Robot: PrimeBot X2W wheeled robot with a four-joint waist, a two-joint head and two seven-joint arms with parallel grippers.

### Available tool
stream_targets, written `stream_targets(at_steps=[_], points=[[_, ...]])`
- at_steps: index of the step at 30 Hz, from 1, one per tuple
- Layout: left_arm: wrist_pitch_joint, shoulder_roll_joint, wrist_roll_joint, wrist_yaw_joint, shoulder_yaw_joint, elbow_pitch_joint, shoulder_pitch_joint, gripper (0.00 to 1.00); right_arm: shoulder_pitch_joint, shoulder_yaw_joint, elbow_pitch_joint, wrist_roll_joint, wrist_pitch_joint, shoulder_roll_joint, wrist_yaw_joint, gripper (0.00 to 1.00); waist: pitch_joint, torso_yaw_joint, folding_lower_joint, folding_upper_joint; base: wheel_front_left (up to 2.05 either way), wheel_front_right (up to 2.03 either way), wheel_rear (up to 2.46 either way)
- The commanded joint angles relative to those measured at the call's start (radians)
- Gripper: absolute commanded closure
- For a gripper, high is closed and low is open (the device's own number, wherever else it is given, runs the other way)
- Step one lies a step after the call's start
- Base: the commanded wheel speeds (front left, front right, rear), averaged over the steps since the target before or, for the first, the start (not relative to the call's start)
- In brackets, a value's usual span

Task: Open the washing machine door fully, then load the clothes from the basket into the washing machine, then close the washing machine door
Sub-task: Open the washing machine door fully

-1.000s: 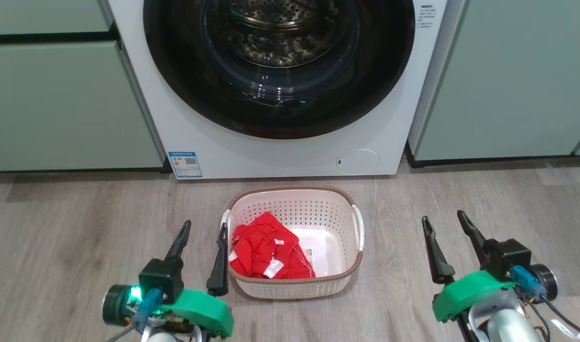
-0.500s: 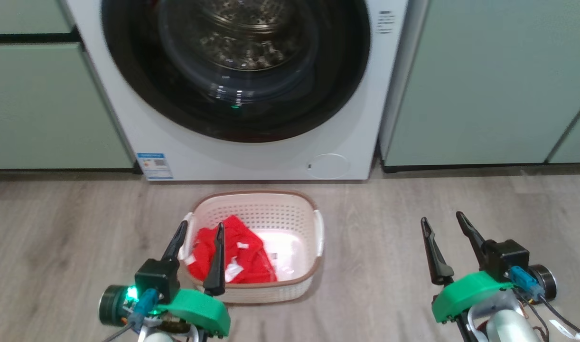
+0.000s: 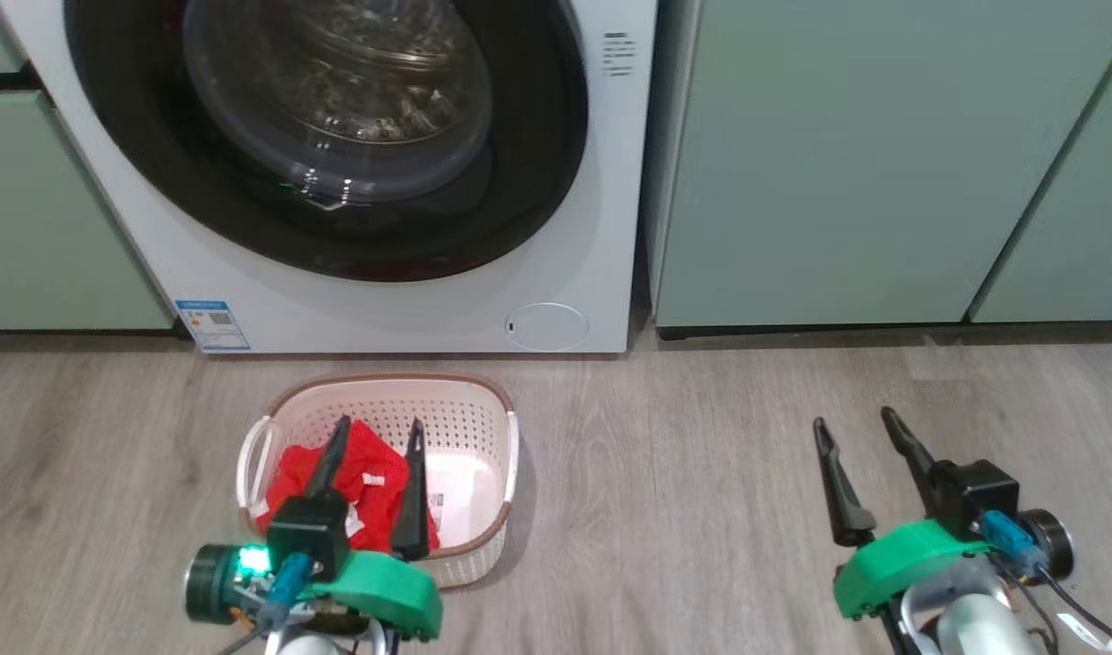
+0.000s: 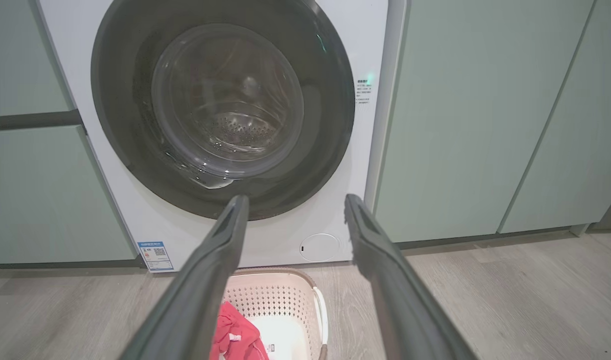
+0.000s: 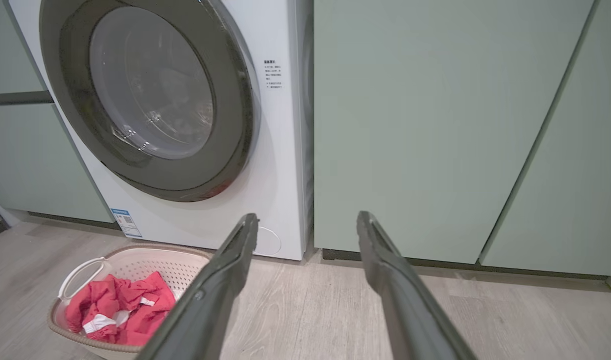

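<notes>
The washing machine [image 3: 410,309] stands at the upper left, and the washing machine door [image 3: 533,136] lies flat against its front, black rim around domed glass. On the floor before it sits the cream basket [image 3: 470,428] with the red clothes [image 3: 374,508] heaped in its left half. My left gripper [image 3: 379,423] is open, its fingers crossing in front of the basket in the head view. My right gripper [image 3: 854,418] is open over bare floor, far right of the basket. The left wrist view looks past my left gripper [image 4: 296,200] at the door [image 4: 330,100], basket [image 4: 275,300] and clothes [image 4: 235,332].
Pale green cabinets [image 3: 838,164] flank the machine on both sides. A small round white panel [image 3: 545,326] and a blue label [image 3: 212,324] mark the machine's lower front. Grey wood floor [image 3: 683,491] stretches between basket and right gripper. The right wrist view shows the basket [image 5: 150,255] at lower left.
The head camera has swung to the right, so the machine and basket sit further left in the picture. Both grippers keep their places in the view, open.
</notes>
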Motion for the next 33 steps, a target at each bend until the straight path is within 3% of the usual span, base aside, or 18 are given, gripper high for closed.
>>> stream_targets(at_steps=[1,8,33], points=[[-0.011,0.001,0.004,0.010,0.027,-0.038,-0.033,0.00,-0.049,0.025,-0.024,-0.011,-0.012,-0.007,0.000,0.00,0.000,0.000,0.0000,0.0000,0.75,0.75,-1.50],[-0.011,0.001,0.006,0.013,0.020,-0.037,-0.031,0.00,-0.052,0.024,-0.021,-0.012,-0.012,-0.007,0.000,0.00,0.000,-0.001,0.0000,0.0000,0.50,0.50,-1.01],[-0.011,0.001,0.010,0.009,0.016,-0.026,-0.030,0.00,-0.050,0.024,-0.020,-0.012,-0.012,-0.007,0.000,0.00,-0.013,0.002,0.0000,0.0000,0.00,0.00,0.00]])
